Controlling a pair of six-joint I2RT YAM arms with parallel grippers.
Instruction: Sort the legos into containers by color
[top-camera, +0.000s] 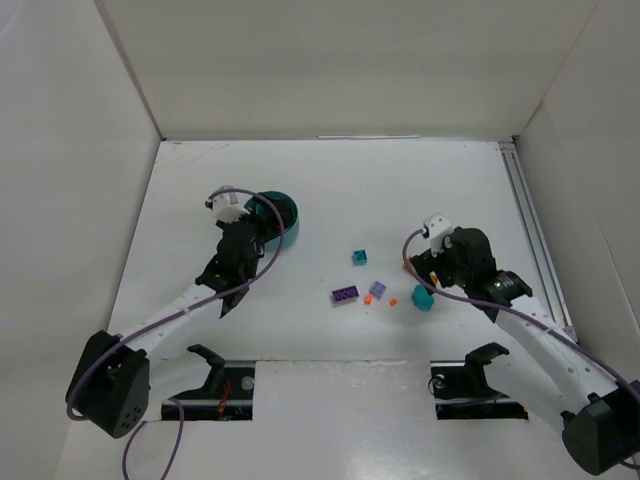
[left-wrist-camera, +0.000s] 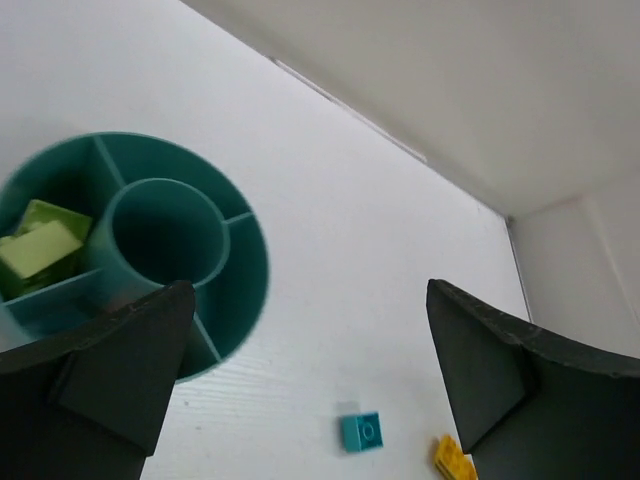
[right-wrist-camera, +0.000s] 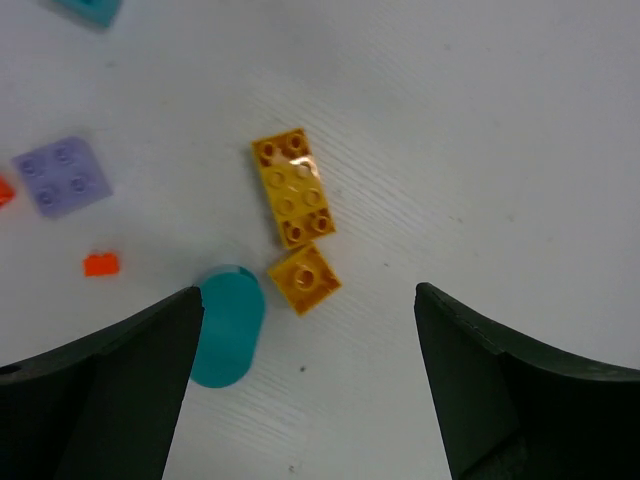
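The round teal dish (top-camera: 288, 218) stands at the back left. My left gripper (top-camera: 252, 232) hovers over its near edge, open and empty. In the left wrist view the dish (left-wrist-camera: 252, 262) holds pale yellow-green pieces (left-wrist-camera: 40, 245) in one left compartment. A teal lego (top-camera: 360, 257), a purple brick (top-camera: 346, 294), a lilac plate (top-camera: 377, 289), two orange bits (top-camera: 392, 301) and a teal cylinder (top-camera: 423, 298) lie mid-table. My right gripper (right-wrist-camera: 310, 400) is open above two yellow bricks (right-wrist-camera: 293, 188), with the teal cylinder (right-wrist-camera: 226, 325) by its left finger.
White walls enclose the table on the left, back and right. A metal rail (top-camera: 530, 235) runs along the right edge. Two black arm mounts (top-camera: 215, 365) sit at the near edge.
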